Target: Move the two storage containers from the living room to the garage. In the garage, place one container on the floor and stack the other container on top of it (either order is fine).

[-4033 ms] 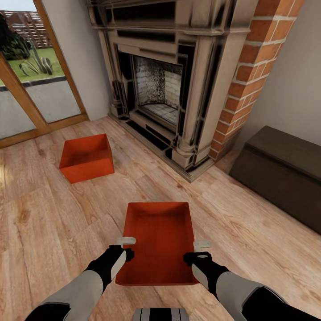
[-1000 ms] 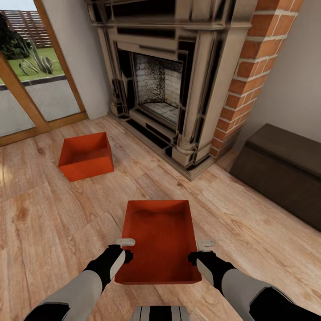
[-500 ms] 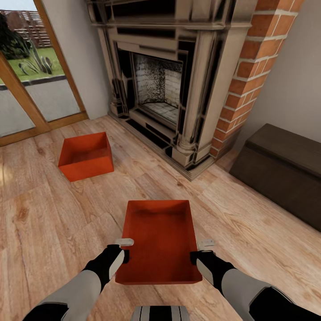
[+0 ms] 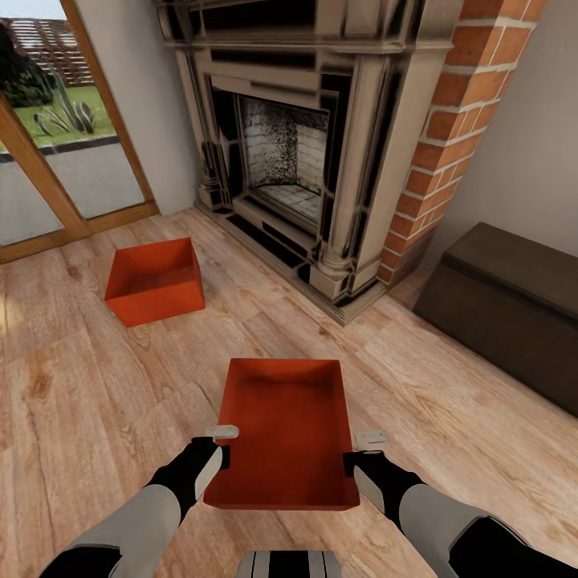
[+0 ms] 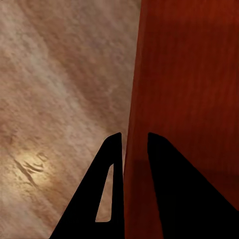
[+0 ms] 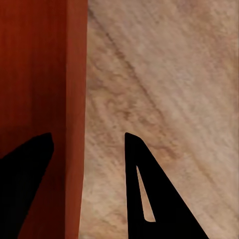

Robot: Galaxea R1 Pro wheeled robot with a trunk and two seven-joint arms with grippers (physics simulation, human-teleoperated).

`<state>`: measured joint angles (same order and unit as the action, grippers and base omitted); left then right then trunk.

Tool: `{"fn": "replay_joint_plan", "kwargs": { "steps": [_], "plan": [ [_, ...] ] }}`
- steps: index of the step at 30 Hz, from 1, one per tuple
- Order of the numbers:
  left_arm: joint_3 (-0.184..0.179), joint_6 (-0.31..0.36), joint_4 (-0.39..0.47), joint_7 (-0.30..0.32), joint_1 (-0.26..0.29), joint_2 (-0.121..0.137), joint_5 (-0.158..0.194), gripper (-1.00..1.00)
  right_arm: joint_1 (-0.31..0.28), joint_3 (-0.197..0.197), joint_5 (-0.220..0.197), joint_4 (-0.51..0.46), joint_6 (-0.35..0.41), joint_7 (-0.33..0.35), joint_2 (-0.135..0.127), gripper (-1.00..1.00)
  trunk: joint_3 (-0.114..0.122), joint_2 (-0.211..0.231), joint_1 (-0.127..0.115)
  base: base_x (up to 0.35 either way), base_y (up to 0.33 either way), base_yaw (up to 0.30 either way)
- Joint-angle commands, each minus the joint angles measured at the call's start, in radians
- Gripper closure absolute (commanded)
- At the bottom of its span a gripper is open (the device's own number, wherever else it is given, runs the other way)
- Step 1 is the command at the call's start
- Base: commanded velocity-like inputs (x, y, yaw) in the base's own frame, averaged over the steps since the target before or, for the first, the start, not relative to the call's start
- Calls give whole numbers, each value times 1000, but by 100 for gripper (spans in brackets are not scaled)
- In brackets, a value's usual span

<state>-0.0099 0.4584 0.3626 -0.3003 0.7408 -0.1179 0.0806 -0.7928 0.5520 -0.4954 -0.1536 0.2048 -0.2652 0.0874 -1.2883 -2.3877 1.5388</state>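
In the living room, two orange-red storage containers sit on the light wood-plank floor. The near container point(image 4: 285, 433) lies right in front of me, and the far container point(image 4: 154, 281) rests near the glass doors. My left gripper point(image 4: 227, 445) is at the near container's left wall. In the left wrist view the left gripper point(image 5: 134, 144) has its fingers shut on that thin wall of the container point(image 5: 189, 74). My right gripper point(image 4: 357, 451) is at the right wall. In the right wrist view the right gripper point(image 6: 88, 144) stands open, straddling the wall of the container point(image 6: 35, 64).
An ornate fireplace point(image 4: 305, 152) with a red brick column point(image 4: 449, 128) stands ahead. A dark brown chest point(image 4: 506, 309) sits against the right wall. Glass doors point(image 4: 56, 160) are at the left. Bare plank floor point(image 4: 80, 401) lies to the left.
The left gripper has closed in on the near container's left wall and risen slightly. The container's left side has shifted a little up and left. The right gripper has barely moved.
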Motion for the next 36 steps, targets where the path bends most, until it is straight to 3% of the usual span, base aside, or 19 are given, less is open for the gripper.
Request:
{"fn": "replay_joint_plan", "kwargs": {
  "steps": [1, 9, 36],
  "plan": [
    [-1, 8, 2, -6, 0, 0, -12, 100, 0, 9, -2, -1, 7, -8, -1, 100, -1, 0, 0, 0, 0, 0],
    [-1, 8, 2, -8, 0, 0, -13, 100, 0, 9, -2, -1, 7, -8, -2, 100, -1, 0, 0, 0, 0, 0],
    [0, 9, 1, -7, 0, 1, -13, 100, 0, 9, 0, -1, -19, -6, -2, 100, 84, 189, -104, 0, 0, 0]
  ]
}}
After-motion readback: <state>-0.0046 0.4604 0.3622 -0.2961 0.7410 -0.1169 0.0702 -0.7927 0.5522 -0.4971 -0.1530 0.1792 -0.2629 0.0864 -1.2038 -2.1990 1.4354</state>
